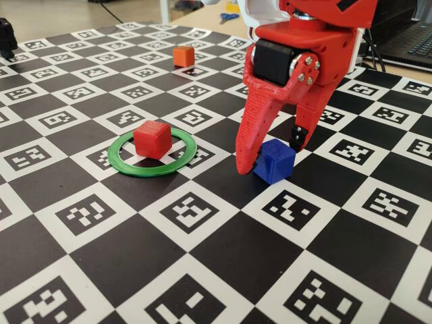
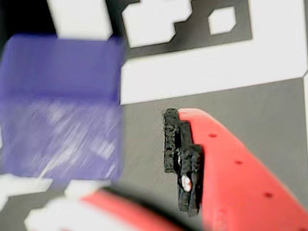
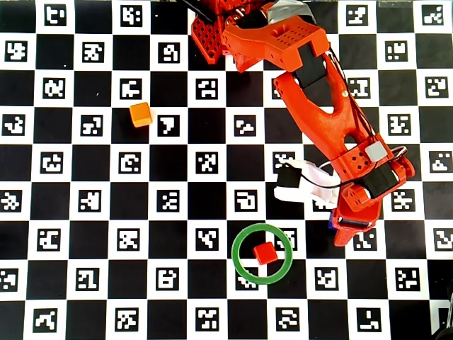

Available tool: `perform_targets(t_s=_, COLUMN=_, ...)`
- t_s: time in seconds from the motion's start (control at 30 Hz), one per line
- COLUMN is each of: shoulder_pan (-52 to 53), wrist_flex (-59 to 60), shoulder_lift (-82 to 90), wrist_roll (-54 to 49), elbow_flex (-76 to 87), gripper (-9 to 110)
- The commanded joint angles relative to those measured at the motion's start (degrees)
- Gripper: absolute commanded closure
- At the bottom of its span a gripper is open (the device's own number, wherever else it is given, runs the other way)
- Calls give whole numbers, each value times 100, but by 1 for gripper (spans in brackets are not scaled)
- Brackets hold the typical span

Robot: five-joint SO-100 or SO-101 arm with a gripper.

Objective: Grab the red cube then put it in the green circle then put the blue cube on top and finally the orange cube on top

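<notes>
The red cube [image 1: 152, 139] sits inside the green circle [image 1: 152, 152] on the checkered marker board [image 1: 202, 270], resting toward the far part of the ring's open centre in the fixed view; the overhead view shows the same cube [image 3: 265, 253] within the ring [image 3: 262, 253]. To the right of the green circle in the fixed view, well apart from it, the blue cube [image 1: 274, 160] rests flat on the board on a dark square. The gripper [image 1: 273, 152] is lowered around that blue cube with its fingers spread: the long red finger [image 1: 253, 135] stands with its tip on the board at the cube's left side, seemingly touching it, while the shorter finger with the black pad [image 1: 298, 137] hangs just behind and to the right of the cube, not yet pressed against it. In the wrist view the blue cube [image 2: 60, 106] fills the left part, blurred, and a clear strip of board separates it from the black pad [image 2: 183, 159] on the red finger to its right, so nothing is pinched. In the overhead view the arm [image 3: 325, 120] covers the blue cube almost wholly. The orange cube [image 1: 183, 56] lies far behind the green circle, alone on the board; in the overhead view it [image 3: 141, 114] is up and to the left of the ring.
</notes>
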Motion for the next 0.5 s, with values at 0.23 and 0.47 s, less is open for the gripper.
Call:
perform_targets(t_s=0.23, shoulder_pan=97, wrist_flex=-79, shoulder_lift=79, wrist_roll=-18, elbow_flex=-475, gripper=65)
perform_targets(t_s=0.47, shoulder_pan=114, wrist_flex=-105, shoulder_lift=18, wrist_roll=-44, elbow_flex=-475, gripper=67)
